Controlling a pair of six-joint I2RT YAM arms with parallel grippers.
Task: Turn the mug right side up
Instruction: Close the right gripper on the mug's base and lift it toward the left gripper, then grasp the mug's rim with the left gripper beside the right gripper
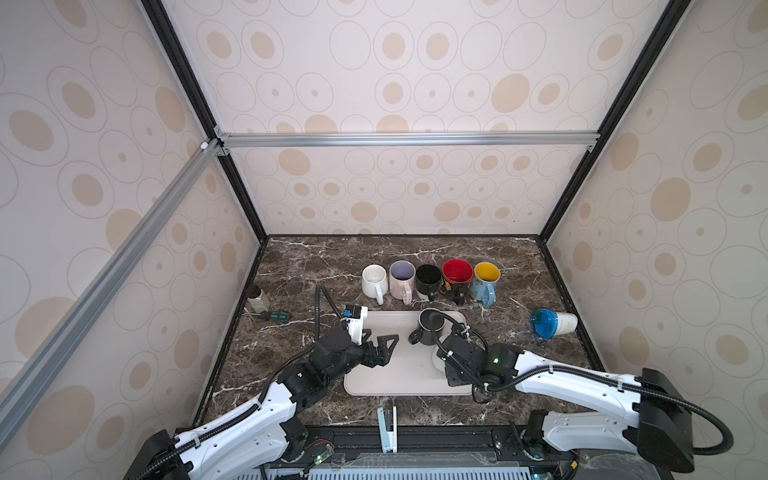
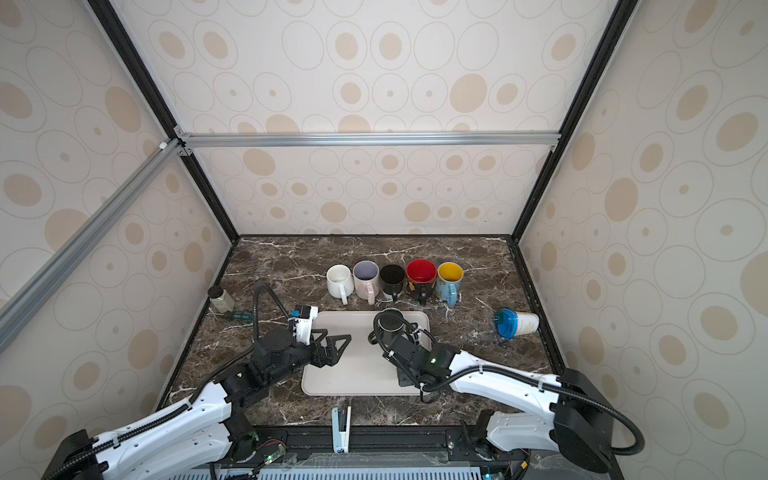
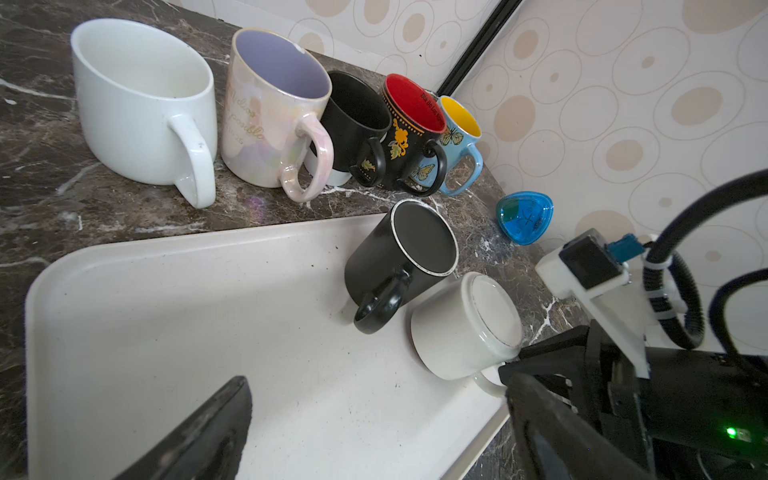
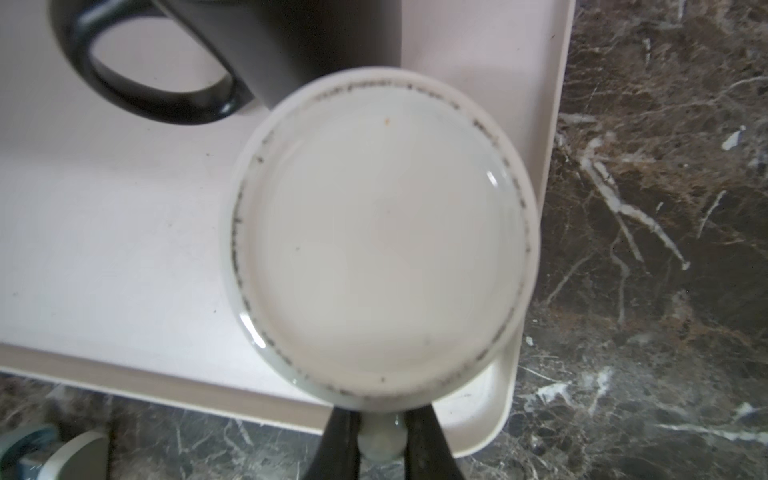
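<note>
Here the white mug [image 4: 382, 237] stands upside down in the near right corner of the tray [image 1: 386, 374], close to both rims, with the black mug [image 1: 428, 328] just beside it on the far side. The right pincer [image 4: 380, 432] is clenched on its handle. The left pincer [image 1: 382, 337] hangs released over the tray's bare left half.

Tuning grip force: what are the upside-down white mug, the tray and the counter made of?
The white mug looks like glazed ceramic: glossy base, rough grey-scuffed foot ring. The tray is probably matte plastic: cream, rolled rim, dull, dark specks. The counter has a brown marble look with white veins; stone or laminate, cannot tell.
</note>
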